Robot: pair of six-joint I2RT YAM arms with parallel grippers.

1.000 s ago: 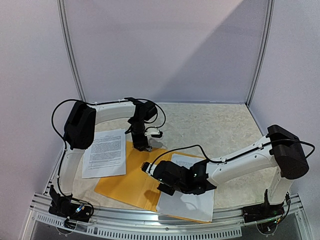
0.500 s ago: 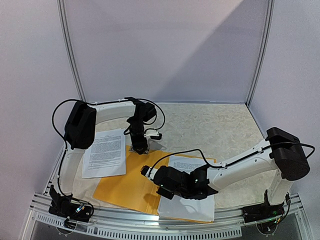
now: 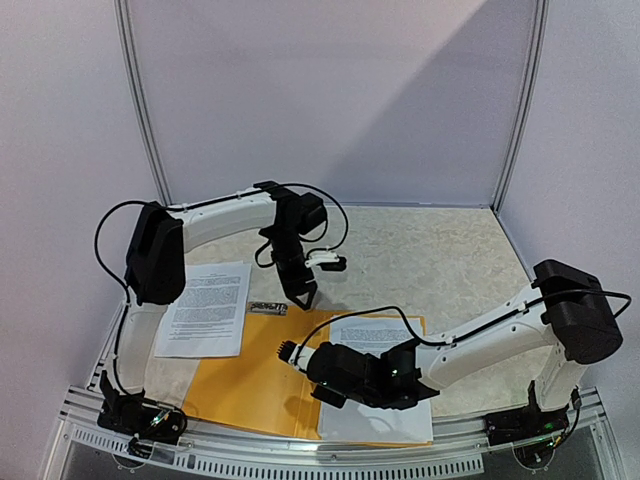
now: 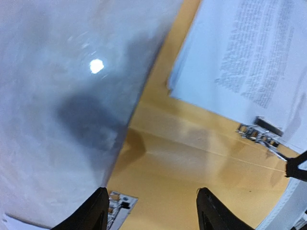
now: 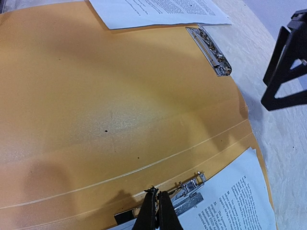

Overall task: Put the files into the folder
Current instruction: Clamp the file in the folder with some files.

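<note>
An open orange folder (image 3: 250,385) lies flat along the near edge of the worktop, about midway across. One printed sheet (image 3: 385,422) rests on its right half, reaching the near edge. The right gripper (image 5: 158,196) sits low over the middle of the folder, jaws pressed together, with its tips just beside the metal clip (image 5: 189,190) partway along the sheet's left edge. Whether the tips pinch anything cannot be told.

Farther back, the left gripper (image 4: 152,191) hangs above the folder's far edge, pointing down with its jaws apart and nothing between them. Its wrist view shows orange folder below it, grey worktop to one side, and the sheet with its clip beyond.

Another metal clip (image 3: 268,308) lies on the folder, at the far edge of its left half. A second printed sheet (image 3: 205,305) lies partly on the folder toward the left edge, covering the far left part of the folder.
</note>
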